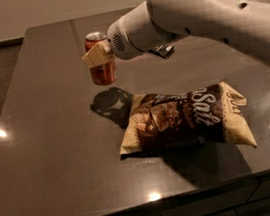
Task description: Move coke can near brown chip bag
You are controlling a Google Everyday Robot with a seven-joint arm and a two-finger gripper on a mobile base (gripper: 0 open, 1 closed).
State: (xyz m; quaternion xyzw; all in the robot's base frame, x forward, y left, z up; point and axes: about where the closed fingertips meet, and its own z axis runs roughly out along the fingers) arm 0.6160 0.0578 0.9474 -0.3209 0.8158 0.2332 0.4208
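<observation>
The dark tabletop (50,148) has its near edge running along the bottom, just in front of the brown chip bag (185,120). Its left edge slants away toward the far wall. A wide stretch of tabletop lies to the left of the bag, and another lies between the bag and the far edge.

The bag lies flat near the front, a bit to the right. White letters on it say "Salt" (they run sideways, up the bag). It has a chip picture and tan ends.

The coke can (104,75) is red with a silver top. I cannot read its writing. It is up in the air, standing straight, over the tabletop and to the far left of the bag. Its dark shadow (110,102) falls on the tabletop, touching the bag's far-left corner.

The hand (99,55) is squeezed shut around the can's upper half, with a tan finger (94,56) pressed on its front. The big white arm (201,9) comes in from the right. A small black wrapped bar (163,51) peeks out from under the arm, farther back.
</observation>
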